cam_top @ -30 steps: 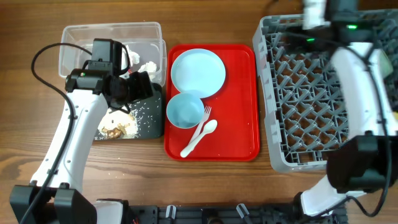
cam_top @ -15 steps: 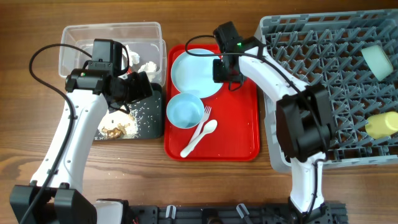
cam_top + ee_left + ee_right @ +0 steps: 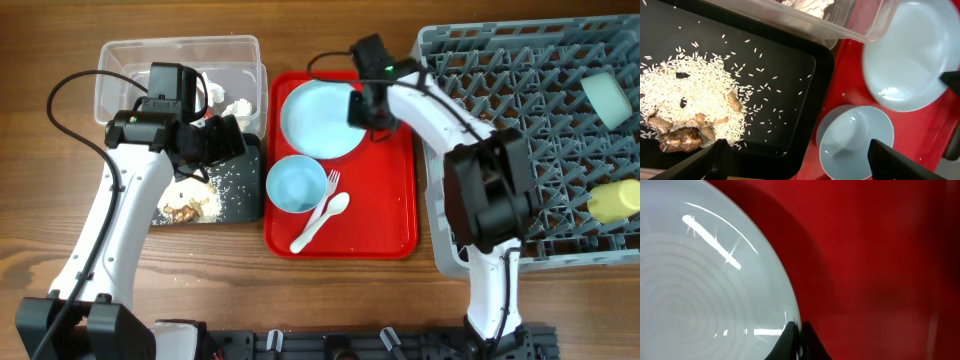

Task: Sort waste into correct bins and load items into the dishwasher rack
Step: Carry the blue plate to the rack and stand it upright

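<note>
The pale blue plate (image 3: 316, 120) lies at the back of the red tray (image 3: 385, 200). My right gripper (image 3: 362, 108) is shut on its right rim; in the right wrist view the fingertips (image 3: 799, 330) pinch the plate's edge (image 3: 700, 295). A pale blue bowl (image 3: 296, 182) sits in front of the plate, with a white fork (image 3: 331, 186) and spoon (image 3: 322, 220) beside it. My left gripper (image 3: 800, 155) hangs open over the black tray's edge (image 3: 790, 65) and the bowl (image 3: 855, 140), holding nothing. Rice and brown scraps (image 3: 685, 110) lie in the black tray.
The clear tub (image 3: 120, 60) behind the black tray holds white tissues (image 3: 235, 105). The grey dishwasher rack (image 3: 520, 150) fills the right side, with a mint green bowl (image 3: 607, 95) and a yellow cup (image 3: 612, 200) at its right edge.
My right arm swung from over the rack to the plate and its jaws closed on the right rim. The left arm has stayed put.
</note>
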You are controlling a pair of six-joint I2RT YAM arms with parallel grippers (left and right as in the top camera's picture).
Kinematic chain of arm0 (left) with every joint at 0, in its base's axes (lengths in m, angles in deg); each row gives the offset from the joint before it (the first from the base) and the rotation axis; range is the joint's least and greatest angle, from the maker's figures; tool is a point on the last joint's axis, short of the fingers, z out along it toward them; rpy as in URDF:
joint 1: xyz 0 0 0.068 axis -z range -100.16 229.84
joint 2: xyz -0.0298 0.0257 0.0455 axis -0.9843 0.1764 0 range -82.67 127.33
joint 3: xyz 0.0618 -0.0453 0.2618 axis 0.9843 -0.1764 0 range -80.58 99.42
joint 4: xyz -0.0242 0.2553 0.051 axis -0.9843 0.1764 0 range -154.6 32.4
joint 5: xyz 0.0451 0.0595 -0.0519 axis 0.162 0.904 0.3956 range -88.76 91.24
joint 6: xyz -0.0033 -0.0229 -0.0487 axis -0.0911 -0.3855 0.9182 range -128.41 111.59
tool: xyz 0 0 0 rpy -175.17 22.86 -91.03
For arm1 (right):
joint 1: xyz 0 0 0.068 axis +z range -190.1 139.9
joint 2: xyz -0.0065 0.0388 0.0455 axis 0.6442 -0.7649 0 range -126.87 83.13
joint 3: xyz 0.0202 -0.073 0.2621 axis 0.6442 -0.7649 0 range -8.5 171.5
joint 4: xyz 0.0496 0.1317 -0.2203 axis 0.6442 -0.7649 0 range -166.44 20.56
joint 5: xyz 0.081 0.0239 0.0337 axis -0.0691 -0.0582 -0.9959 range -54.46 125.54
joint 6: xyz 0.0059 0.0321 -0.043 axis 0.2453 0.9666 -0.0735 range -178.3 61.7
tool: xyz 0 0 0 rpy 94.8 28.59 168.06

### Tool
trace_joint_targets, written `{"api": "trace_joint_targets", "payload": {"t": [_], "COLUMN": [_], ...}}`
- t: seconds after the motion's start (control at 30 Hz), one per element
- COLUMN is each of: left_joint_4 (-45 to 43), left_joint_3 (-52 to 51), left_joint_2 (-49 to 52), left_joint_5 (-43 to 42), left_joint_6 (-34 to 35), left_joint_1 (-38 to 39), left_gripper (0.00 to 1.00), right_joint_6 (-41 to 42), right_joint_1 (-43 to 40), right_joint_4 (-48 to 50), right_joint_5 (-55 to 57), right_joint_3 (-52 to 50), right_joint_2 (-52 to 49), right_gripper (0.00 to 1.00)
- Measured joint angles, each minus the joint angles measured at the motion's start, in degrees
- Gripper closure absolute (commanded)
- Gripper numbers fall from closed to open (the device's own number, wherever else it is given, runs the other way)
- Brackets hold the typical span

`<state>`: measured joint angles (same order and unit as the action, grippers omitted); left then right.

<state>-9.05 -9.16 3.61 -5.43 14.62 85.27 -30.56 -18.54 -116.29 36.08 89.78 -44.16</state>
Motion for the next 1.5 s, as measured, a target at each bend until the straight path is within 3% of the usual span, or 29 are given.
{"api": "trace_joint_targets", "payload": {"t": [0.1,0.23,0.43,0.7,0.93,1.1,1.13,1.17,1.3,1.4,1.5], "left_joint_4": [-0.15,-0.46,-0.48,-0.48,-0.48,-1.14,-1.14,-1.14,-1.18,-1.09,-1.18], "left_joint_3": [0.0,0.0,0.0,0.0,0.0,0.0,0.0,0.0,0.0,0.0,0.0], "left_joint_2": [0.0,0.0,0.0,0.0,0.0,0.0,0.0,0.0,0.0,0.0,0.0], "left_joint_5": [0.0,0.0,0.0,-0.02,0.0,0.0,0.0,0.0,0.0,-0.02,0.0], "left_joint_6": [0.0,0.0,0.0,0.0,0.0,0.0,0.0,0.0,0.0,0.11,0.17], "left_joint_1": [0.0,0.0,0.0,0.0,0.0,0.0,0.0,0.0,0.0,0.0,0.0], "left_gripper": [0.11,0.11,0.11,0.11,0.11,0.11,0.1,0.1,0.1,0.03,0.01], "right_joint_6": [-9.94,-24.92,-46.6,-52.35,-52.06,-45.18,-43.58,-41.97,-37.38,-35.52,-30.64], "right_joint_1": [-4.79,-8.37,-15.65,-29.81,-31.43,-30.91,-30.42,-29.99,-28.72,-28.7,-28.15], "right_joint_4": [-0.2,4.52,14.86,25.0,24.11,16.5,15.1,13.66,8.35,3.52,-6.27], "right_joint_5": [3.34,18.08,45.05,51.39,50.69,47.08,46.86,46.8,40.02,22.32,-9.16], "right_joint_3": [2.56,5.25,5.46,-0.61,-1.22,-1.51,-1.51,-1.51,-1.51,-1.55,-1.29], "right_joint_2": [5.68,22.86,26.25,24.37,16.94,14.97,14.88,14.88,15.3,21.59,30.12], "right_gripper": [0.96,0.96,0.96,0.96,0.96,0.95,0.66,0.44,0.27,0.28,0.3]}}
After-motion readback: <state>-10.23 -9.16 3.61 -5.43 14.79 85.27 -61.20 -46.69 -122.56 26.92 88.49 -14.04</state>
